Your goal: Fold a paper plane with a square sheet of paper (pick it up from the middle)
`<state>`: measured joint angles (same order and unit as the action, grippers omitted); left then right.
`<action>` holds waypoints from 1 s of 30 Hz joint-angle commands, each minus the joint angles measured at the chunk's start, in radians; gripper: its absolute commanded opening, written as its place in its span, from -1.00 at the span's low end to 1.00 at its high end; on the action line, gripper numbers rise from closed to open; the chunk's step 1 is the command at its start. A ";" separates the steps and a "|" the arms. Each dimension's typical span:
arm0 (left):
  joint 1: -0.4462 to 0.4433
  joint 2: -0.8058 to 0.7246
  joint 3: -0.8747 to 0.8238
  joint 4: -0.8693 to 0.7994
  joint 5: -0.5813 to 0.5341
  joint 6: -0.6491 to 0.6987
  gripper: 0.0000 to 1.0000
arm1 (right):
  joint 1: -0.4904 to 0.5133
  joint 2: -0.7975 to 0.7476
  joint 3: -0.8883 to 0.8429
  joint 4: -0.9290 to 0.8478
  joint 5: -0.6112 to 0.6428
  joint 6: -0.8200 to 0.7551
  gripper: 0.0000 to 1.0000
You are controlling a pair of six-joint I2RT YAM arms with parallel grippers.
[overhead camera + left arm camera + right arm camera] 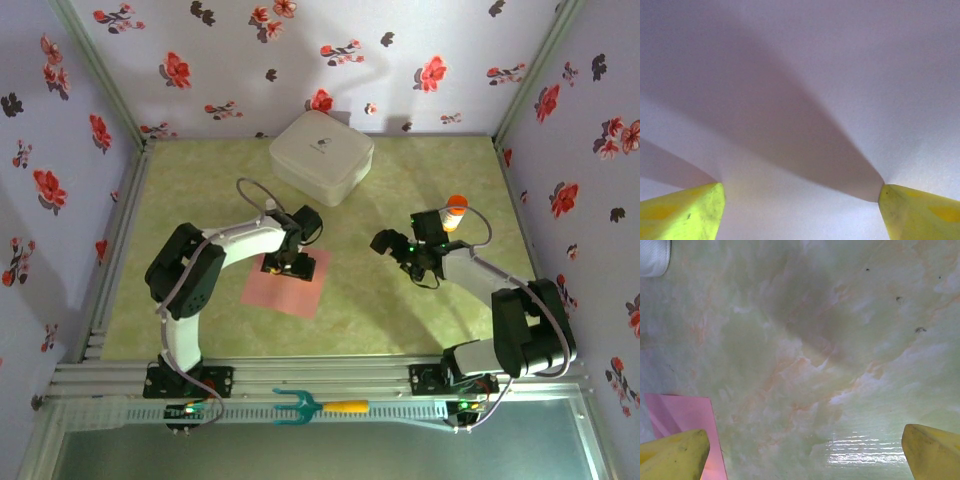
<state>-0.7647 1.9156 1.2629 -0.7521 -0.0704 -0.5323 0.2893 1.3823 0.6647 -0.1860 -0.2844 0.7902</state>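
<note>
Green marbled tabletop (400, 310) spreads between flowered walls (200, 70), with a metal rail along its near edge. A white rounded box (321, 155) sits at the far middle, close to the back wall.

The square sheet of paper (292, 296) lies flat and unfolded left of centre. It is pink-red from above, and its edges are turned at a slant to the tabletop's sides. Seen close by the left wrist camera, its surface looks pale and smooth, without a crease. One straight corner of it shows pink at the lower left of the right wrist view.

The left end effector (285, 266) stands on the sheet's far half. Its yellow fingertips (687, 212) are spread apart and meet their own shadows on the paper, clasping nothing. The right end effector (805, 452) hangs over bare tabletop with its fingers wide apart, released.

Bare green surface separates the sheet from the box, from the right end effector and from the near rail. A small orange-capped bottle (455, 215) stands upright behind the right arm. A teal fork (320, 406) with a yellow handle lies on the rail.
</note>
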 commanded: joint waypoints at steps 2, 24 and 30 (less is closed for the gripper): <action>-0.010 -0.024 -0.037 0.058 -0.029 -0.032 0.45 | 0.008 -0.012 0.025 -0.028 0.043 0.019 0.99; -0.013 -0.117 -0.053 0.185 0.038 -0.090 -0.28 | 0.009 -0.092 0.017 -0.073 0.142 0.044 0.99; -0.012 -0.134 -0.048 0.222 0.098 -0.115 -0.35 | 0.009 -0.136 0.015 -0.096 0.182 0.052 0.99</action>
<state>-0.7734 1.8217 1.2140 -0.5591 -0.0204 -0.6197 0.2913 1.2778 0.6647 -0.2489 -0.1516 0.8234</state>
